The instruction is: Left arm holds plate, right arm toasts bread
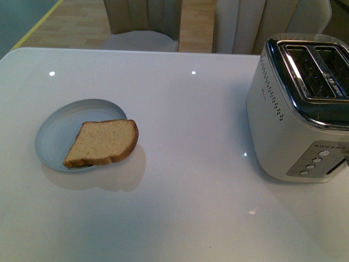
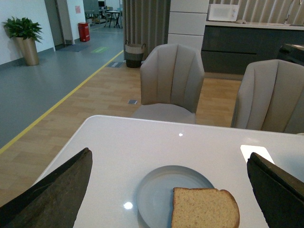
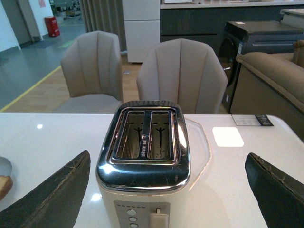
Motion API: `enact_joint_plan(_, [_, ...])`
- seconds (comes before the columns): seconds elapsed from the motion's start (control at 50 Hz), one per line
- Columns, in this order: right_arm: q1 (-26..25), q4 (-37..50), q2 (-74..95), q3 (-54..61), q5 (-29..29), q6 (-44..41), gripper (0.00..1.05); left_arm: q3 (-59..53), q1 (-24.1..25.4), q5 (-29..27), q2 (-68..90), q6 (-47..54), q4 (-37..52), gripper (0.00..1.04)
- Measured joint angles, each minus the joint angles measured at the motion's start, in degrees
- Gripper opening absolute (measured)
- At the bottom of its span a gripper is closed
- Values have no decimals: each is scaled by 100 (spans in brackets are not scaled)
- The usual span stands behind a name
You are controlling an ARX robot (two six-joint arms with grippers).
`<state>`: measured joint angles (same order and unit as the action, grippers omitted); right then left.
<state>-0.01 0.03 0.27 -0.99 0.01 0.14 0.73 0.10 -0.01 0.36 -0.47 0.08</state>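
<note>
A pale blue plate [image 1: 60,128] lies on the left of the white table. A slice of brown bread [image 1: 103,143] rests on it, its domed end hanging over the plate's right rim. Neither arm shows in the front view. In the left wrist view the plate [image 2: 156,192] and bread [image 2: 204,209] sit just ahead of my left gripper [image 2: 173,194], which is open with its dark fingers [image 2: 52,194] wide on either side. My right gripper [image 3: 168,194] is open too, facing the toaster [image 3: 142,166] with nothing between its fingers.
The cream and chrome two-slot toaster [image 1: 302,109] stands at the table's right, slots empty, lever and buttons on its near face. Two beige chairs [image 2: 173,78] stand behind the table's far edge. A tan sofa [image 3: 273,71] is beyond the right side.
</note>
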Motion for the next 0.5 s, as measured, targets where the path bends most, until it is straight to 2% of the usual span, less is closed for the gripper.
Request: enact_joint_plan(0.5, [0,0,0,0,2,0,96,0,0,0,0,0,0,98])
